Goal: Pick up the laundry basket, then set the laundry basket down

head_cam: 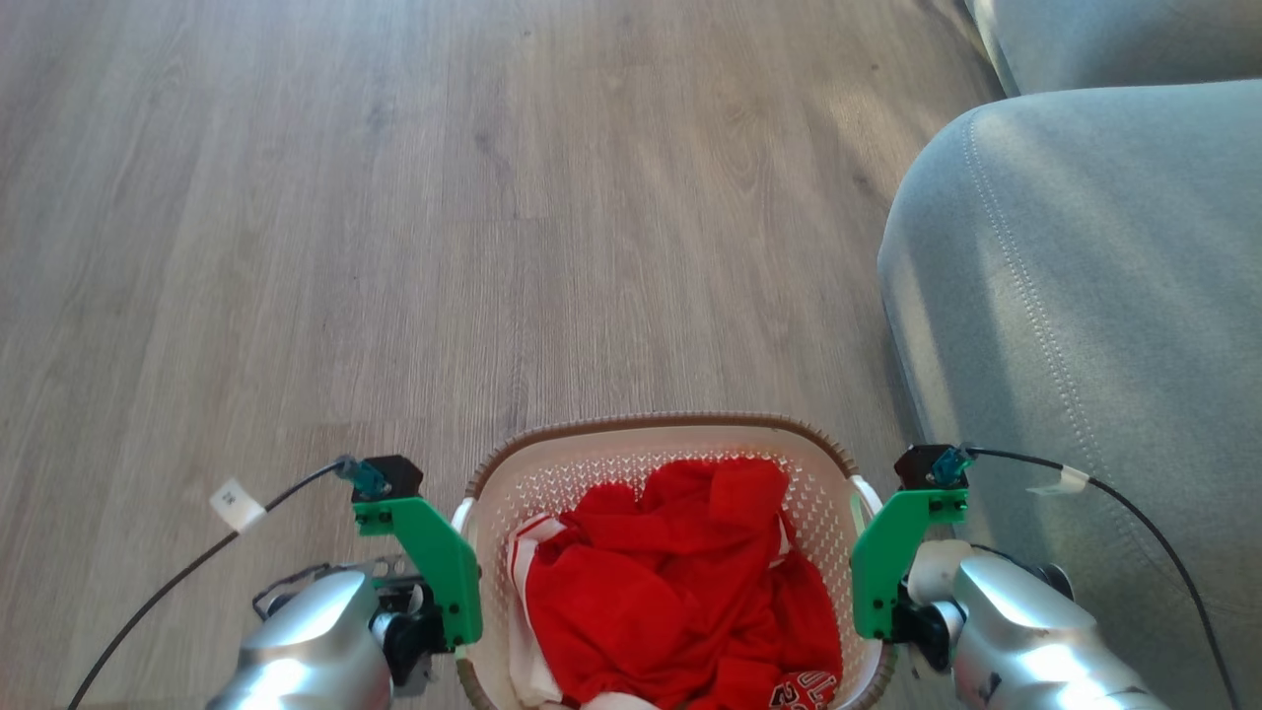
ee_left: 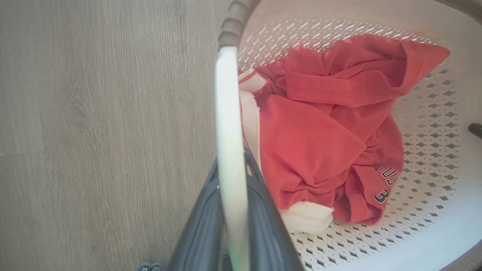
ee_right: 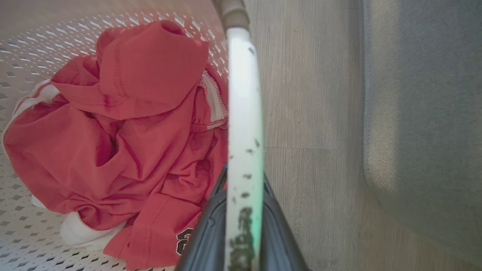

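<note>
The laundry basket (head_cam: pixel 670 426) sits at the bottom centre of the head view, white and perforated with a brown rim, with red clothes (head_cam: pixel 680 582) piled inside. My left gripper (head_cam: pixel 455 592) is at its left side and my right gripper (head_cam: pixel 868 582) at its right side. In the left wrist view my left gripper (ee_left: pixel 231 180) is shut on the white side handle (ee_left: pixel 228 124), dark fingers (ee_left: pixel 199 226) on either side of it. In the right wrist view my right gripper (ee_right: pixel 244 184) is shut on the other white handle (ee_right: pixel 244 113). Whether the basket touches the floor I cannot tell.
A grey sofa (head_cam: pixel 1085 296) stands close on the right, a narrow strip of floor away from the basket and my right arm; its edge (ee_right: pixel 421 113) also runs down the right wrist view. Wooden floor (head_cam: pixel 394 247) stretches ahead and to the left. Black cables (head_cam: pixel 177 582) trail from both wrists.
</note>
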{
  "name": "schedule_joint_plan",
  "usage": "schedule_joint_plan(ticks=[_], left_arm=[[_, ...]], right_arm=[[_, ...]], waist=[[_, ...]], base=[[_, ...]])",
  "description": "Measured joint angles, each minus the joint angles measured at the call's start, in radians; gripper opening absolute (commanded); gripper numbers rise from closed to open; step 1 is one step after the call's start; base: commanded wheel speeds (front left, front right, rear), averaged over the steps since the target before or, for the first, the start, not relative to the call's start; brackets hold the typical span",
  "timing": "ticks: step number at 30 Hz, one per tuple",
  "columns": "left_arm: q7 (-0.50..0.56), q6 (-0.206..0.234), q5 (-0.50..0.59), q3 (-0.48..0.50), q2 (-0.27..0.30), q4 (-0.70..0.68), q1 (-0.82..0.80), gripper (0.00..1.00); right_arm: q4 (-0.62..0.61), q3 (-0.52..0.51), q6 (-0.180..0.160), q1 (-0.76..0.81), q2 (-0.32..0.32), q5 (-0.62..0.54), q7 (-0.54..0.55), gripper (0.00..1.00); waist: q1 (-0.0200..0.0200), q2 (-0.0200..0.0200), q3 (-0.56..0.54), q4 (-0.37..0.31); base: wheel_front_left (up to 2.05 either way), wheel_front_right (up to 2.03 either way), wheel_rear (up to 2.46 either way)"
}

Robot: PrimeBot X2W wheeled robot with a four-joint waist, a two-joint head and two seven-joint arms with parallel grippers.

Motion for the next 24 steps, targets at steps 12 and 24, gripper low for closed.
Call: schedule_joint_plan(ticks=[12, 24], left_arm=[[-0.048, 0.0, 0.0, -0.006, 0.0, -0.003, -0.002, 0.0], [-0.109, 0.0, 0.009, -0.007, -0.009, -0.002, -0.075, 0.0]], right_arm=[[-0.001, -0.016, 0.0, -0.011, 0.0, -0.051, -0.018, 0.0], [-0.001, -0.128, 0.0, -0.09, 0.002, -0.201, -0.058, 0.0]], waist=[[0.0, 0.0, 0.046, -0.002], [0.0, 0.0, 0.181, 0.006]], base=[[0.0, 0.0, 0.0], [0.0, 0.0, 0.0]])
